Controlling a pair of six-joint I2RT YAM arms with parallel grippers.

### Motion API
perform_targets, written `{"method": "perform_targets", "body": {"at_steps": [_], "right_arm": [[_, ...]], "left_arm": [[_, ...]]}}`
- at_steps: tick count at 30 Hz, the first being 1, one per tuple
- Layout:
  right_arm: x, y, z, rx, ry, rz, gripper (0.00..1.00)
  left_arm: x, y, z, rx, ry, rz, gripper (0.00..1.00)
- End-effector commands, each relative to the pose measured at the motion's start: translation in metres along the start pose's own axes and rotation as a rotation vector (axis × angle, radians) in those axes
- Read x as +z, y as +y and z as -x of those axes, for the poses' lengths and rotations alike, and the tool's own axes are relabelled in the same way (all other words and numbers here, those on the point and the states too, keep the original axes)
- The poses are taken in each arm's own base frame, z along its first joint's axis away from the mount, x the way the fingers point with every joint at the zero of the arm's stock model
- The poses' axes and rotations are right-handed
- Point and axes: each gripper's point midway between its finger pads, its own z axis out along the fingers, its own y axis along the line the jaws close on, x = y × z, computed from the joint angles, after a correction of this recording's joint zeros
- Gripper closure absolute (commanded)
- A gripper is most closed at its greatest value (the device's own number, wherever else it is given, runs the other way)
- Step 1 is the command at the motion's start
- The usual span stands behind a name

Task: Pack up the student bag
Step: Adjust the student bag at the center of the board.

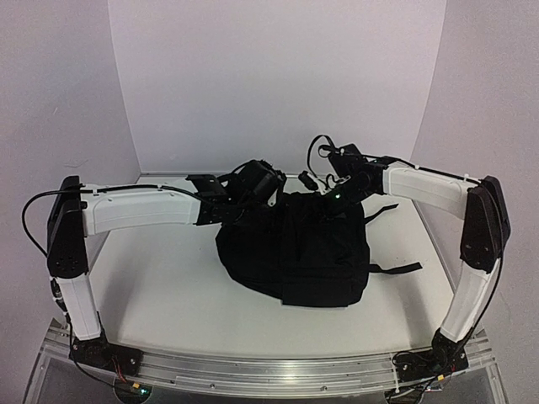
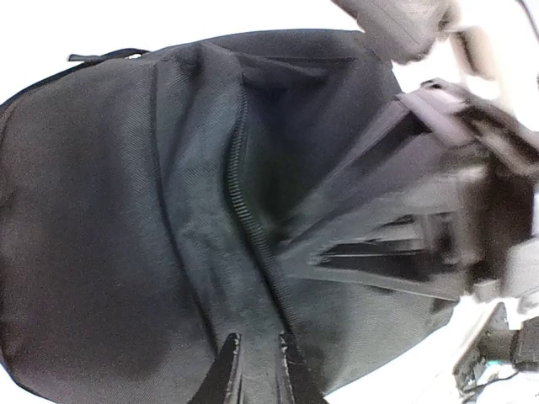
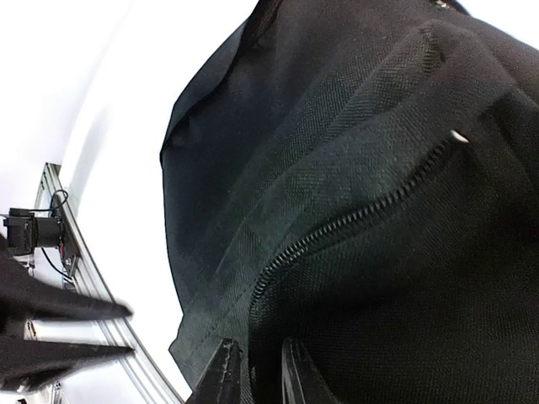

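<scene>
The student bag (image 1: 295,252), a large black fabric backpack, lies in the middle of the white table. My left gripper (image 1: 261,181) is at its far left top edge. In the left wrist view the gripper (image 2: 258,345) is pinched on a fold of bag fabric (image 2: 101,210) beside the zip (image 2: 240,185). My right gripper (image 1: 333,189) is at the bag's far right top edge. In the right wrist view the gripper (image 3: 258,349) is closed on the bag's fabric (image 3: 379,168) at the end of the zip (image 3: 354,219). The zip looks open along the stretches that show.
Black webbing straps (image 1: 396,269) trail off the bag's right side onto the table; they show in the top view. An aluminium rail (image 1: 278,370) runs along the near table edge. White walls enclose the back and sides.
</scene>
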Motion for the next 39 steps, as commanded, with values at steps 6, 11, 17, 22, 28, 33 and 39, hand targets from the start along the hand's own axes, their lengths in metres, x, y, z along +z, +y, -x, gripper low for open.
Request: {"method": "perform_targets", "body": {"at_steps": [6, 11, 17, 22, 28, 33, 39], "right_arm": [[-0.008, -0.027, 0.009, -0.018, -0.048, -0.18, 0.9], [-0.019, -0.049, -0.002, -0.017, -0.029, -0.294, 0.88], [-0.026, -0.058, -0.008, -0.008, -0.017, -0.358, 0.89], [-0.027, -0.065, -0.015, 0.01, 0.0, -0.394, 0.91], [-0.015, -0.045, -0.022, 0.04, 0.033, -0.253, 0.79], [-0.008, -0.033, -0.024, 0.068, 0.051, -0.166, 0.78], [-0.015, -0.02, -0.014, 0.046, 0.023, -0.11, 0.75]], "left_arm": [[-0.006, 0.001, 0.008, -0.004, -0.014, -0.011, 0.51], [0.01, 0.002, -0.005, 0.033, 0.02, 0.039, 0.39], [0.027, 0.004, -0.01, 0.069, 0.025, 0.121, 0.38], [0.04, 0.006, -0.009, 0.071, 0.031, 0.164, 0.37], [0.058, 0.012, -0.016, 0.108, 0.074, 0.256, 0.24], [0.063, 0.03, -0.026, 0.109, 0.111, 0.362, 0.42], [0.045, 0.014, -0.016, 0.073, 0.06, 0.248, 0.73]]}}
